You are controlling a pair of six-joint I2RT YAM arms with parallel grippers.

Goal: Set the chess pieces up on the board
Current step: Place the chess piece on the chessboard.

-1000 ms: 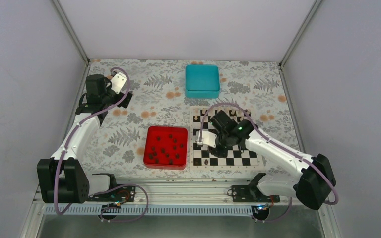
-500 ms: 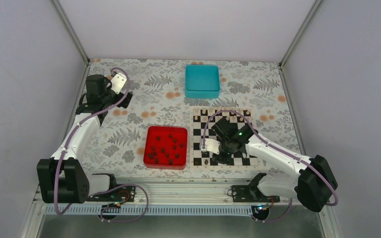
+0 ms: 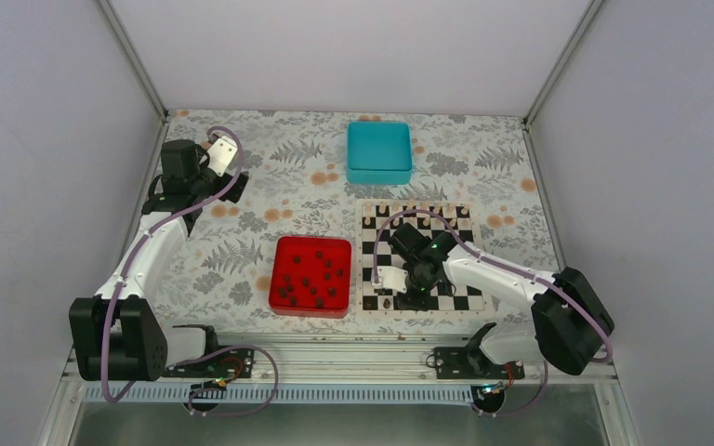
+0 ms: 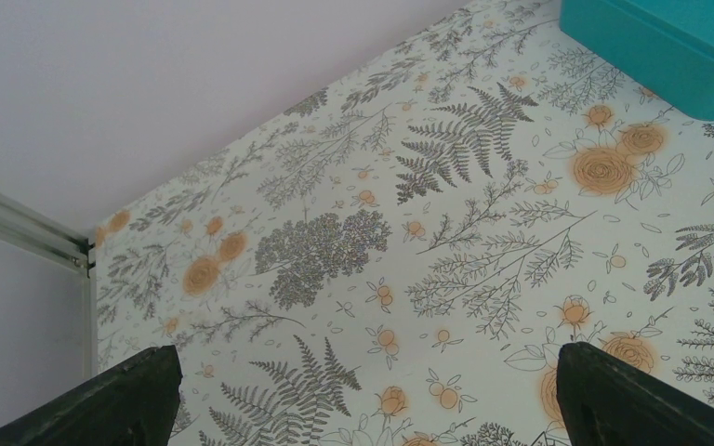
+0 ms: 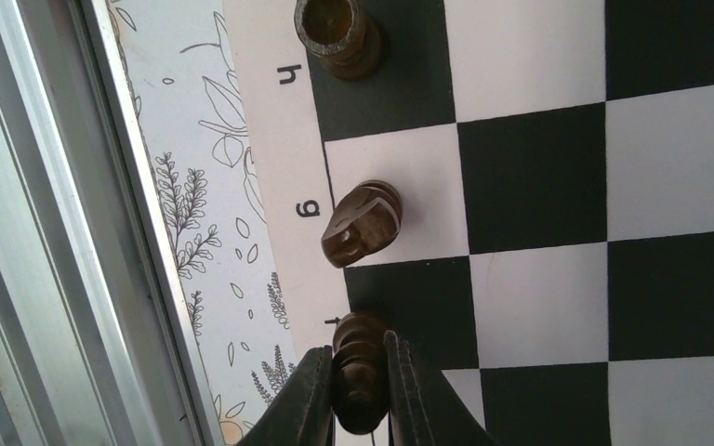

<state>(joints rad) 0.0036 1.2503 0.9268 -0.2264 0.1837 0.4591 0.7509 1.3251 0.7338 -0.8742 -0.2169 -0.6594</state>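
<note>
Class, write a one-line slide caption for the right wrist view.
Right gripper holds a dark piece at the board edge, beside a knight and rook.

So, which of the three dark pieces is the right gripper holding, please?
The ribbed piece next to the knight, pinched in the right gripper; the knight and the rook stand free.

we read small black letters h and g on the white border of the board [image 5: 539, 177], a third below unreadable to us
</note>
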